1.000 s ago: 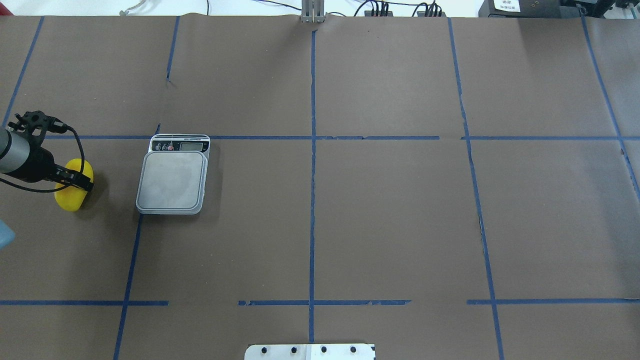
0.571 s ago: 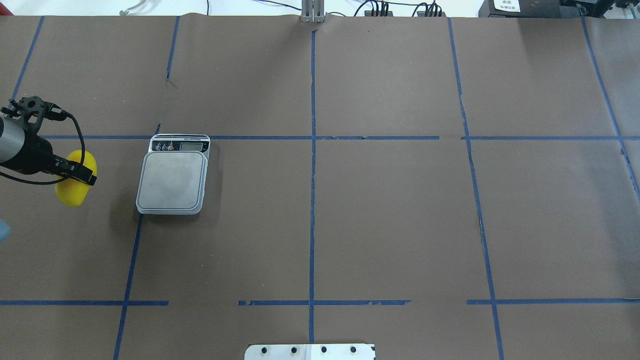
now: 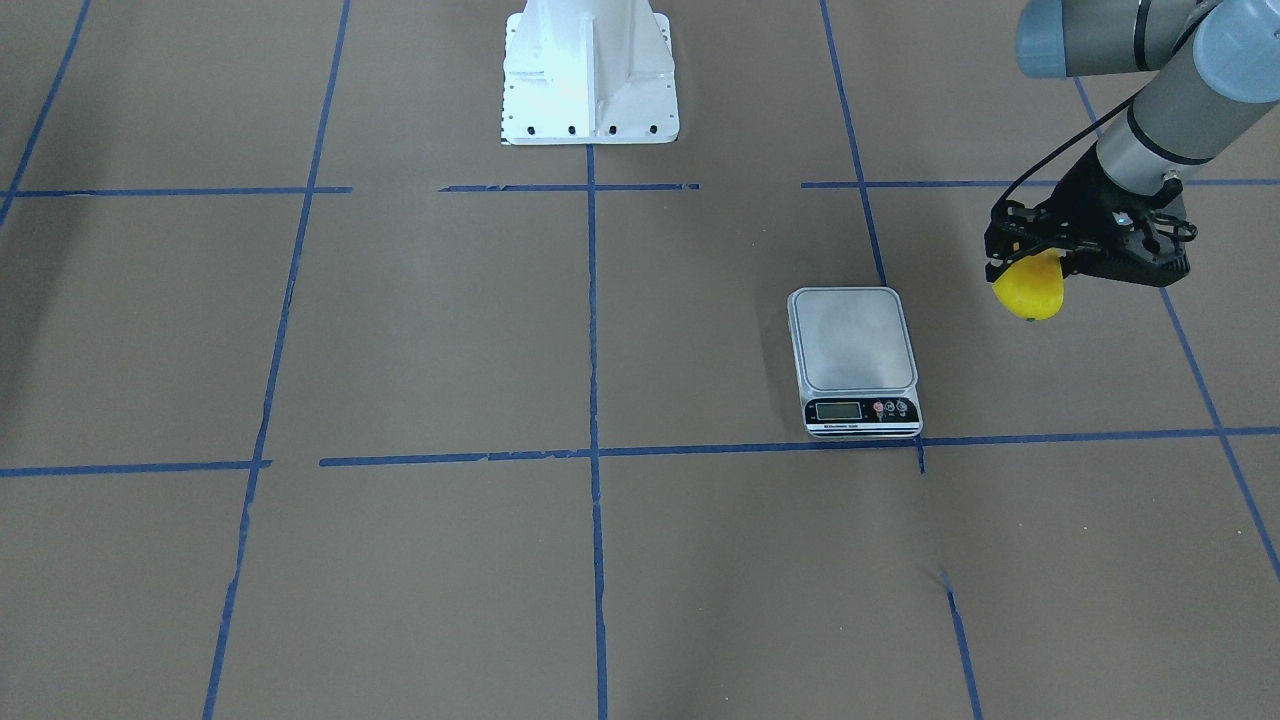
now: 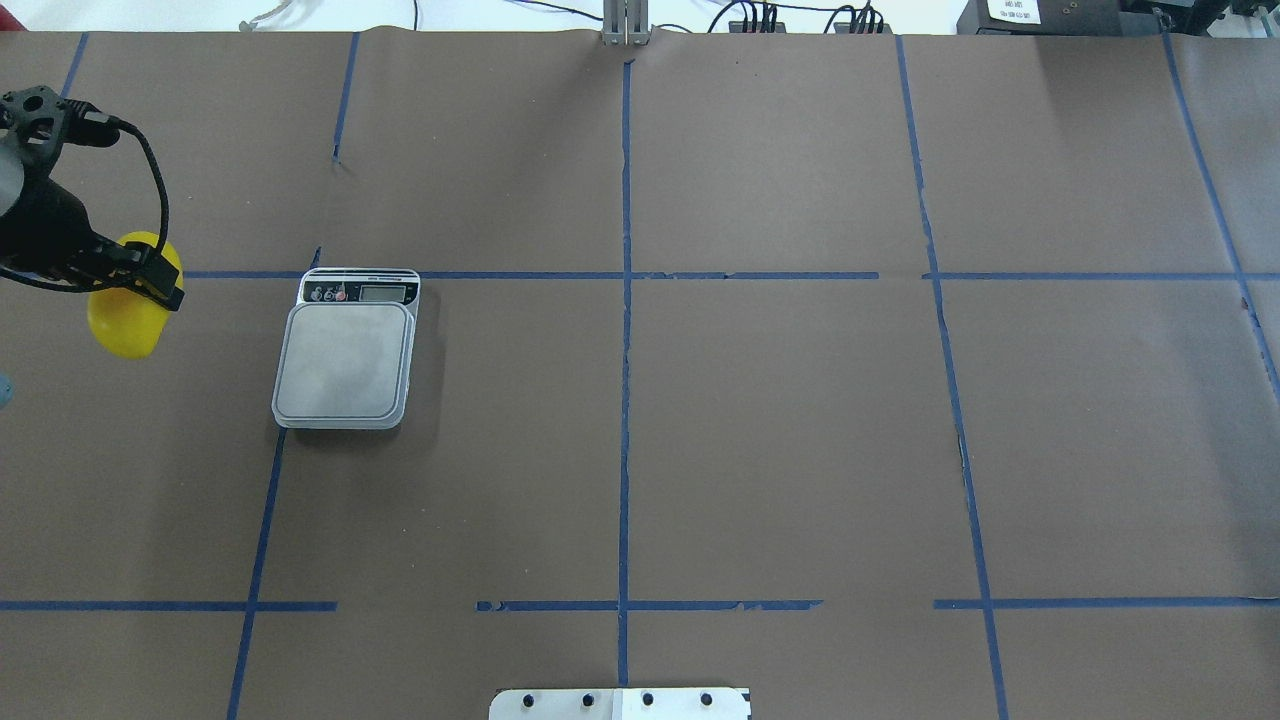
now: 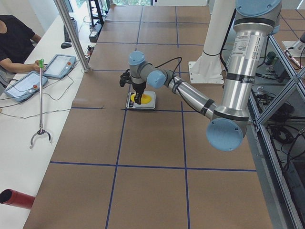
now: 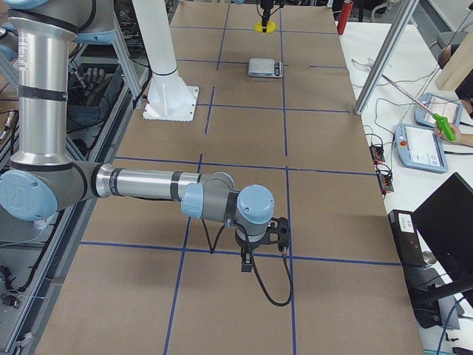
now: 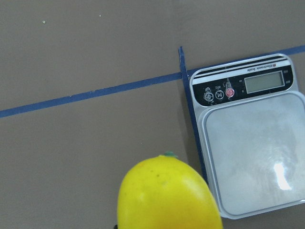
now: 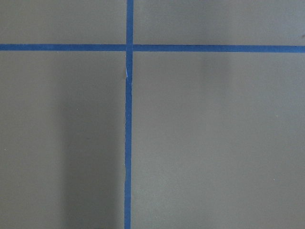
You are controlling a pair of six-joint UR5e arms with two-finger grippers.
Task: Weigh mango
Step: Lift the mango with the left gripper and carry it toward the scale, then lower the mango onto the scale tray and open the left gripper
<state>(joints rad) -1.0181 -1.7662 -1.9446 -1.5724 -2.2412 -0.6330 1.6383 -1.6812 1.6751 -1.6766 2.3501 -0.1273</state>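
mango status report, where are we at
Left pincer shut on mango, held in the air. Mango beside the digital kitchen scale, not yet over it. Right pincer far off, state unclear. Nothing between mango and scale.

The worktop [image 4: 780, 450] is covered with brown paper, and lines of blue tape [image 4: 625, 400] divide it into large rectangles. The light is even and gives only weak shadows. Along the far edge stands a long white table [image 5: 19, 143] with two control tablets [image 5: 59, 65], thin cables and a grabber stick with a green handle [image 5: 41, 100]. A person in a black shirt [image 5: 14, 43] sits there. An aluminium post [image 5: 71, 33] rises at the middle of the far edge. A red cylinder [image 5: 16, 198] lies near the far left corner.
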